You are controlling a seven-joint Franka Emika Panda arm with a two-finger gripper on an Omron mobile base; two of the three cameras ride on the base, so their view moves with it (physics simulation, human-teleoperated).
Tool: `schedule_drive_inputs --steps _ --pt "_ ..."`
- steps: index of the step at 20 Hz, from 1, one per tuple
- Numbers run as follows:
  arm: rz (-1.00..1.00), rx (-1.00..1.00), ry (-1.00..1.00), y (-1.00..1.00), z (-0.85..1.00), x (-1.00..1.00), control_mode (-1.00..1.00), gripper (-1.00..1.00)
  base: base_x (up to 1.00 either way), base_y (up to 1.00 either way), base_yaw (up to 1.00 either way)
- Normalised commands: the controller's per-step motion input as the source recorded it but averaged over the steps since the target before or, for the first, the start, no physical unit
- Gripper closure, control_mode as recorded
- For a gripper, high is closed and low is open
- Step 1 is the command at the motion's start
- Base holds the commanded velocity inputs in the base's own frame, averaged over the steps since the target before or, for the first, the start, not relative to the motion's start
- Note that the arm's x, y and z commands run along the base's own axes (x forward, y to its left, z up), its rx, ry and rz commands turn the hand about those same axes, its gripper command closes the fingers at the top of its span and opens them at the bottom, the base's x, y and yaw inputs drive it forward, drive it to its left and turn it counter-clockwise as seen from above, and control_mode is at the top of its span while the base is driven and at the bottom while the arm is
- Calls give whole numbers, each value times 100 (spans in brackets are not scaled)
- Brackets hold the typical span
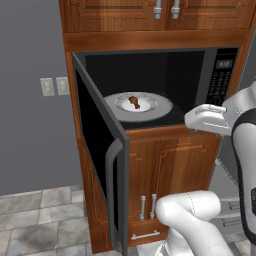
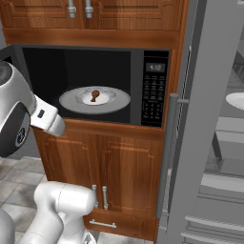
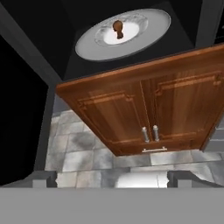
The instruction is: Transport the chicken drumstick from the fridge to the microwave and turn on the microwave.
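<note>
The chicken drumstick (image 1: 134, 102) (image 2: 95, 95) (image 3: 118, 28) lies on the round white turntable (image 1: 155, 111) inside the microwave (image 1: 187, 70) (image 2: 47, 66). The microwave's door (image 1: 95, 145) hangs wide open to the left, and its black button panel (image 2: 153, 93) is on the right. My gripper (image 3: 112, 178) is open and empty. It hovers outside the microwave, in front of the cavity's lower right edge, looking down past the wooden cabinet. The fridge (image 2: 190, 143) stands closed at the right.
Wooden cabinet doors (image 1: 170, 175) (image 3: 144, 109) with metal handles sit below the microwave, and more cabinets are above. The open microwave door with its curved handle (image 1: 112, 185) juts into the space at left. A tiled floor (image 3: 83, 153) lies below.
</note>
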Motion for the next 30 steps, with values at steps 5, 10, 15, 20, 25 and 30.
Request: schedule_drive_inputs --steps 5,10,15,20,25,30 --pt "2 3 14 0 11 -59 -100 -100 0 0 0" --pt "7 4 5 4 2 -58 -100 -100 0 0 0" --pt "11 0 1 12 -2 -50 -100 -100 0 0 0" --pt "11 0 0 23 0 -37 -100 -100 0 0 0" --pt "9 0 0 27 0 -42 -100 -100 0 0 0" --pt "2 4 7 26 0 -38 -100 -100 0 0 0"
